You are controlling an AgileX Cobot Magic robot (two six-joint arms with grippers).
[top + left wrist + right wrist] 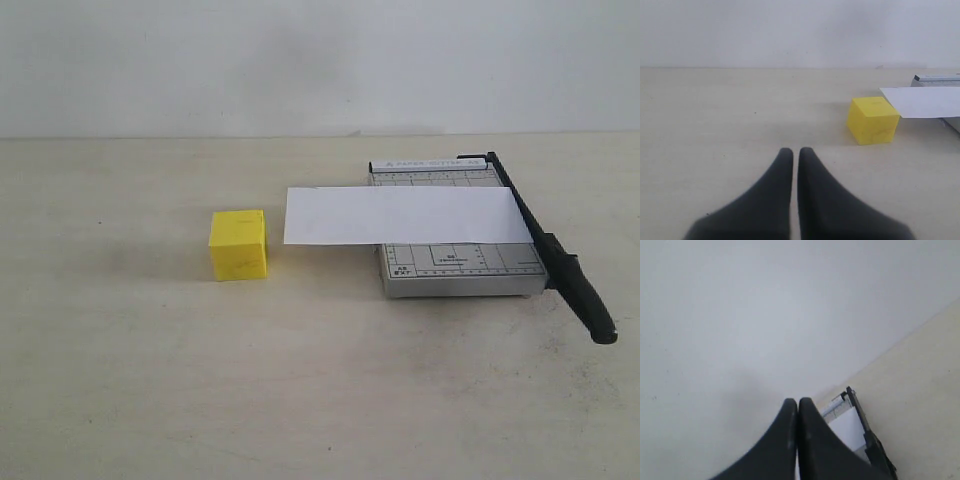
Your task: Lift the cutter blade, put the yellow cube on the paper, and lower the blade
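While the cutter blade (548,250) lies flat along the right edge of the grey cutter base (460,272), no step of the task reads as done.

- Blade: down, not raised; thick handle (587,300) juts past the near corner of the base.
- Paper (405,215): white strip across the base, left end overhanging onto the table, nothing on it.
- Yellow cube (238,244): upright on the table, just left of the paper's free end, not touching it.
- Left gripper (795,152): jaws drawn to a thin slit, holding nothing, low over the table, the cube near and off to one side.
- Right gripper (798,402): jaws together, empty, pitched up toward the wall above the cutter's hinge end.
- Left to do, by judgement: lift, place, lower.
- Table (150,380): pale beige, matte, faintly scuffed.
- Wall (300,60): plain white, close behind.
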